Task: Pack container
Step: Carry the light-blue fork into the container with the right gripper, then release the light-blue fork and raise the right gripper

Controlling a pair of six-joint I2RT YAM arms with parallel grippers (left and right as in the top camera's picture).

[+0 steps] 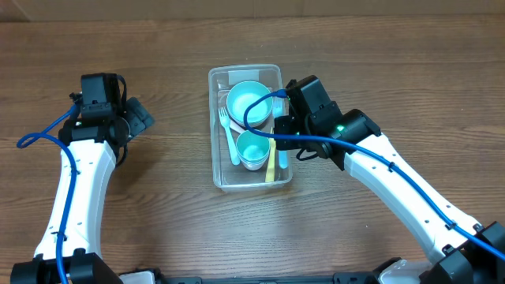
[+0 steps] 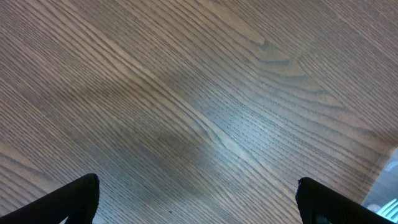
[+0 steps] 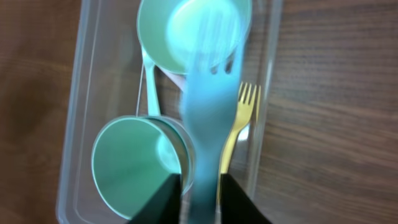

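Note:
The clear rectangular container stands mid-table. In it are a light-blue bowl, a green cup, a pale green fork and a yellow fork. My right gripper is over the container's right side, opening around a blue fork, which looks blurred. The right wrist view shows that gripper above the cup, the yellow fork, the bowl and the container's wall. My left gripper is open and empty over bare wood, well left of the container.
The wooden table spreads around the container. A blue cable from the right arm loops over the bowl. Another blue cable hangs beside the left arm.

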